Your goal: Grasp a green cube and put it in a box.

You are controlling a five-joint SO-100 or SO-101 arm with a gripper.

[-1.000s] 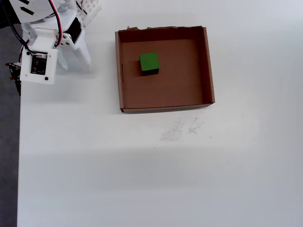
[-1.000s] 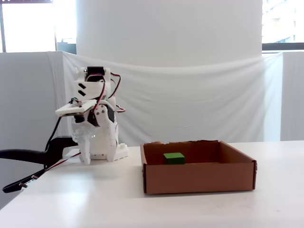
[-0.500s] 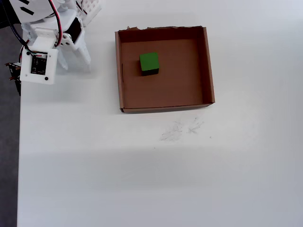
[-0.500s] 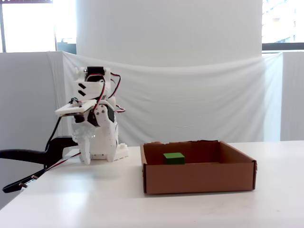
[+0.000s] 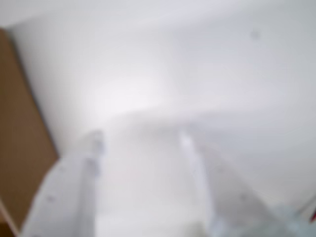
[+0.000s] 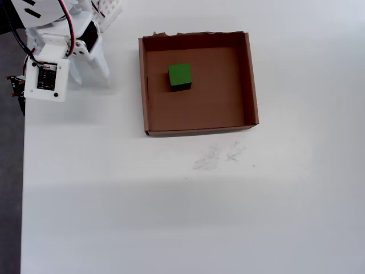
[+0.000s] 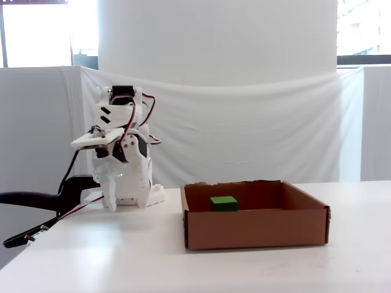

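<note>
The green cube (image 6: 179,75) lies inside the box (image 6: 251,80), in its back left part in the overhead view, apart from the walls. In the fixed view the green cube (image 7: 223,203) shows just above the front wall of the box (image 7: 256,229). My white gripper (image 6: 91,78) is folded back near the arm's base, left of the box and pointing down at the table. In the blurred wrist view the gripper (image 5: 139,140) is open with only bare table between its fingers. A brown strip of the box (image 5: 19,148) shows at the left edge.
The table's left edge (image 6: 23,182) runs just under the arm. A black clamp and cables (image 7: 36,201) stick out past it. Faint grey scuff marks (image 6: 217,155) lie in front of the box. A white curtain (image 7: 256,128) closes off the back.
</note>
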